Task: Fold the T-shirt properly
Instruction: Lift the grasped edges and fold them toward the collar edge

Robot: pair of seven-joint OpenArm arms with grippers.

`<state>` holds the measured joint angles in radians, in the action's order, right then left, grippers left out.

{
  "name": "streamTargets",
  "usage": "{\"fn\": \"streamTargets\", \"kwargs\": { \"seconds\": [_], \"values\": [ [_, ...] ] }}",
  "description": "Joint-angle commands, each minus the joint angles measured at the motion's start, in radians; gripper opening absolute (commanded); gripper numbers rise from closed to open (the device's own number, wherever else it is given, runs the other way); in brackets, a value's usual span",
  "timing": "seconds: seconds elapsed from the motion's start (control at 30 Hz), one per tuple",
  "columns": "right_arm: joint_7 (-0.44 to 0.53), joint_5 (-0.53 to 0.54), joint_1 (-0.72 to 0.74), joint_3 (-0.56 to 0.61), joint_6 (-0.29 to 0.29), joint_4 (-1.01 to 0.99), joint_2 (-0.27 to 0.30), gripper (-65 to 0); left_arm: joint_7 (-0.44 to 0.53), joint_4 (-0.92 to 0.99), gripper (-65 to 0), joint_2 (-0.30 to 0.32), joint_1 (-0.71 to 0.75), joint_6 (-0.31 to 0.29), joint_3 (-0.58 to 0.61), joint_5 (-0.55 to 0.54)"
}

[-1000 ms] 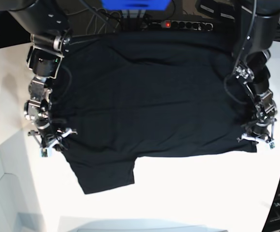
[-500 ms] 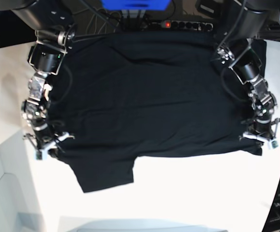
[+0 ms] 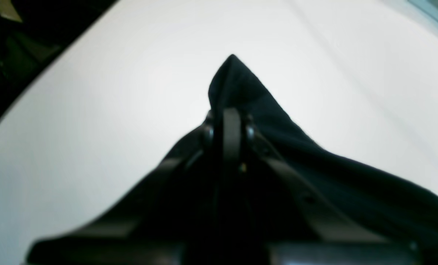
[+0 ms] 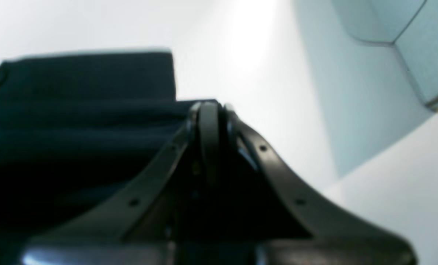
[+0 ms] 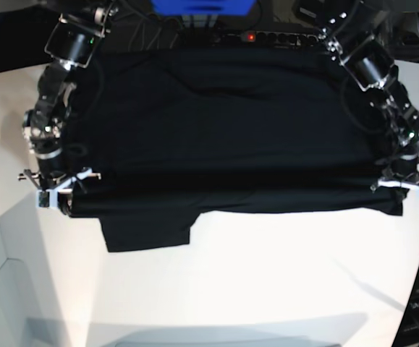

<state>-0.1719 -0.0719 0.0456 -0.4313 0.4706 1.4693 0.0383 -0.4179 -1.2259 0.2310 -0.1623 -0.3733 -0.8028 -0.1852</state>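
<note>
Nearest the base camera lies the bare white counter (image 5: 267, 275). Just beyond it, a sleeve of the black T-shirt (image 5: 216, 137) hangs down onto the counter below the stretched front edge. At either end of that edge sits a gripper: the right gripper (image 5: 61, 189) on this view's left, the left gripper (image 5: 404, 184) on its right. Both have their jaws closed tight, each pinching a corner of the cloth, as the wrist views show. Farther back, the plain black cloth spreads wide across the counter toward a power strip (image 5: 274, 36) behind it.
</note>
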Motion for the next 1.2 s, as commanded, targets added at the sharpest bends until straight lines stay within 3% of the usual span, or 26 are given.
{"fn": "streamTargets", "kwargs": {
  "seconds": [0.0,0.27,0.57,0.63,0.8,1.07,1.17],
  "values": [
    [0.028,0.019,-0.002,-0.002,-0.003,0.047,0.012,-65.0,0.014,-0.05,-64.9,0.02,-0.003,0.001,-0.005,-0.03],
    [0.036,0.053,-0.135,-0.005,-0.002,0.14,0.012,-65.0,-0.023,-0.193,-64.9,0.02,0.154,0.003,-0.007,-0.152],
    [0.038,0.053,-0.252,-0.005,-0.002,0.267,0.01,-65.0,-0.02,-0.199,-64.9,0.02,0.263,0.003,-0.066,-0.264],
    [0.038,0.053,-0.283,-0.004,0.006,0.299,0.005,-65.0,-0.025,-0.199,-64.9,0.02,0.266,0.003,-0.079,-0.267],
    [0.038,0.051,-0.327,-0.019,0.095,0.31,-0.033,-65.0,-0.02,-0.199,-64.9,0.02,0.301,0.003,-0.079,-0.27],
    [0.044,0.051,-0.329,-0.027,0.096,0.187,-0.031,-65.0,-0.02,-0.187,-64.9,0.018,0.332,0.003,-0.077,-0.27],
    [0.105,0.045,-0.333,-0.027,0.096,0.14,-0.031,-65.0,-0.02,-0.185,-64.9,0.015,0.335,0.003,-0.077,-0.27]
  ]
}}
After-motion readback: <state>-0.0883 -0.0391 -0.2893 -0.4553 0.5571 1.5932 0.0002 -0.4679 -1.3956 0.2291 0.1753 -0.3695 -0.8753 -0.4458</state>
